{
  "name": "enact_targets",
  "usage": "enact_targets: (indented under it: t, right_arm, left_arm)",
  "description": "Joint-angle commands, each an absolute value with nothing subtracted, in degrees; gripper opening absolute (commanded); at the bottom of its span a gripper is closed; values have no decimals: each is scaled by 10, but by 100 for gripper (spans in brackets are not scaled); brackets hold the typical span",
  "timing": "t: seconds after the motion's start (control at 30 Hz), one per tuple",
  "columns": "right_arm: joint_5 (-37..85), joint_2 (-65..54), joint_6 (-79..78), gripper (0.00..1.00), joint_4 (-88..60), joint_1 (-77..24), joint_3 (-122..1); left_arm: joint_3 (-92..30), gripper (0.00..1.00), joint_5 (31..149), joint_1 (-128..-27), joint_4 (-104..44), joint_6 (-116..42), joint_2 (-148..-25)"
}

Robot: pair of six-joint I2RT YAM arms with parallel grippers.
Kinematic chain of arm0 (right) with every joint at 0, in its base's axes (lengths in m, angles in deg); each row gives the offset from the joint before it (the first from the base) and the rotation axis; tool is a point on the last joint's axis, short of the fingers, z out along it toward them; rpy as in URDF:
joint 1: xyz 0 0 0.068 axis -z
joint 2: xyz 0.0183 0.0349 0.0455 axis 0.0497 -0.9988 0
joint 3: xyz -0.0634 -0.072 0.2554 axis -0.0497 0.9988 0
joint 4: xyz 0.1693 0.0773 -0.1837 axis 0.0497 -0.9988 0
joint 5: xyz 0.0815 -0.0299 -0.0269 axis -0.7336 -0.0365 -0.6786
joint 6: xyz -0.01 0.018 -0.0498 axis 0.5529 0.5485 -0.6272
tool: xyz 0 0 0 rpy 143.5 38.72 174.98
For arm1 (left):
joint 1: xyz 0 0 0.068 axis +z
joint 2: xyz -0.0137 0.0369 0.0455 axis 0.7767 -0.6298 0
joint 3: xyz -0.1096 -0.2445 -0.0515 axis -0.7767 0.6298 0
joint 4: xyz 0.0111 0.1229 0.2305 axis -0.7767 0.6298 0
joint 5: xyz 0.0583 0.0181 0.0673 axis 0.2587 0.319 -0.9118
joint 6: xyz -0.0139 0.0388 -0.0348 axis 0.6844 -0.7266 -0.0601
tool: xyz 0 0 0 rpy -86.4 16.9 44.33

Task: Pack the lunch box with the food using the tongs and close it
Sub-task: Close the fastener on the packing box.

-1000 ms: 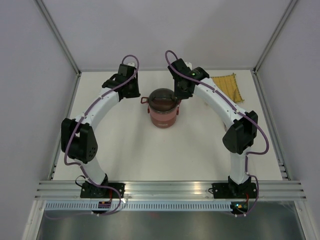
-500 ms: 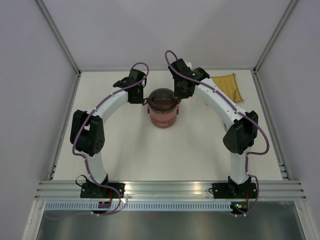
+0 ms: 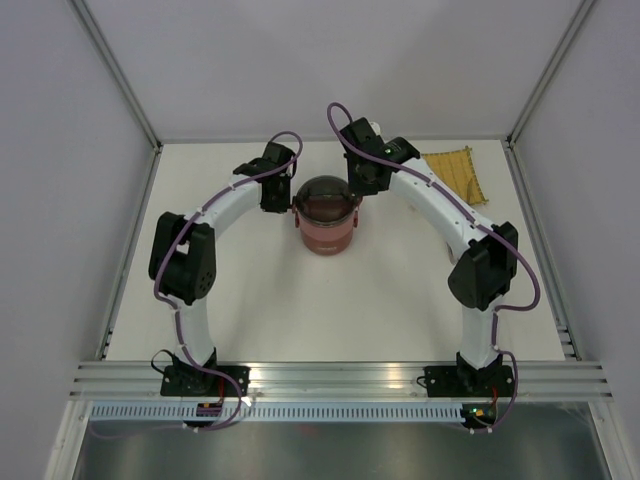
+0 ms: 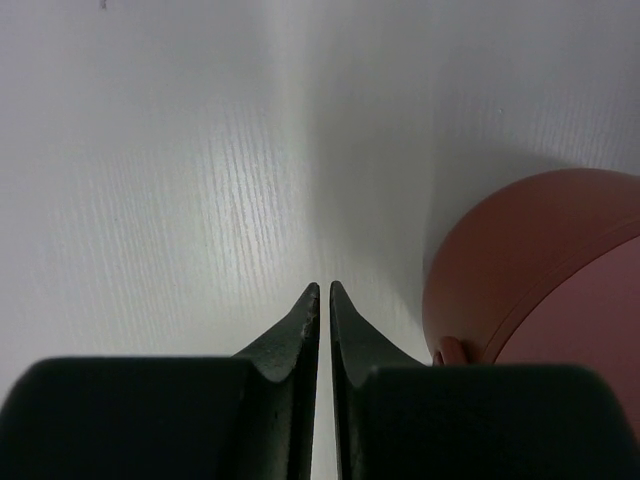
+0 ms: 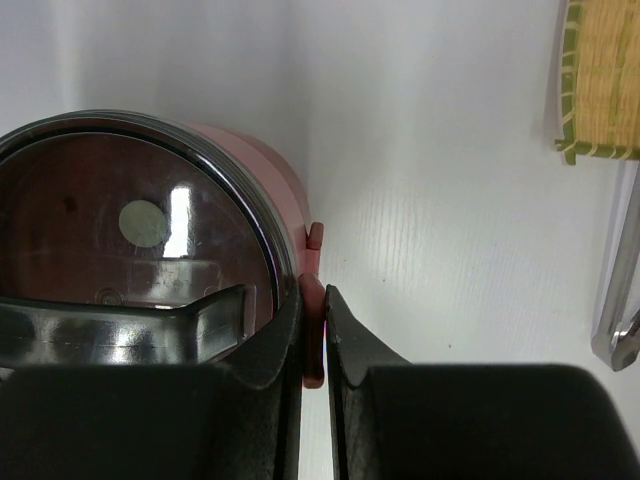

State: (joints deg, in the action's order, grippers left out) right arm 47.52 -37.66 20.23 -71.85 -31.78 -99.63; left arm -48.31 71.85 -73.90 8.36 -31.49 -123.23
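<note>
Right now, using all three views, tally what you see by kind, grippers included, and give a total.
red lunch box: 1
silver tongs: 1
yellow woven mat: 1
grippers: 2, left gripper and right gripper
Total: 5

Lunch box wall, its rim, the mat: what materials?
Lunch box wall: matte dusty red, no glare, probably plastic or painted metal. Rim: bright mirror band, likely steel. Mat: yellow woven strips with green edging, maybe bamboo or straw.
</note>
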Motion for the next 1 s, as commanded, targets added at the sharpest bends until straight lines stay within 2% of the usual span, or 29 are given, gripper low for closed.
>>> enact_targets:
  t: [0.0, 0.3, 0.43, 0.6, 0.77, 0.97]
  right_arm:
    - [457, -393, 127, 0, -675, -318, -953]
    - [346, -433, 20, 1, -558, -283, -971]
    - [289, -455, -87, 0, -528, -284, -984]
    - [351, -506, -121, 0, -568, -285, -1076]
    - [359, -530, -87, 0, -614, -284, -1109]
    - [351, -489, -11, 0, -650, -291, -1023]
  left_arm:
    - [-466, 11, 744, -742, 59, -305, -1237]
    - [-375, 11, 760, -769, 27, -283, -1182]
    - [-328, 10, 758, -767, 8, -280, -1143]
    - [-273, 10, 762, -730, -6, -273, -1093]
    - [-261, 10, 772, -695, -23, -262, -1051]
    - [-331, 10, 748, -694, -30, -251, -1109]
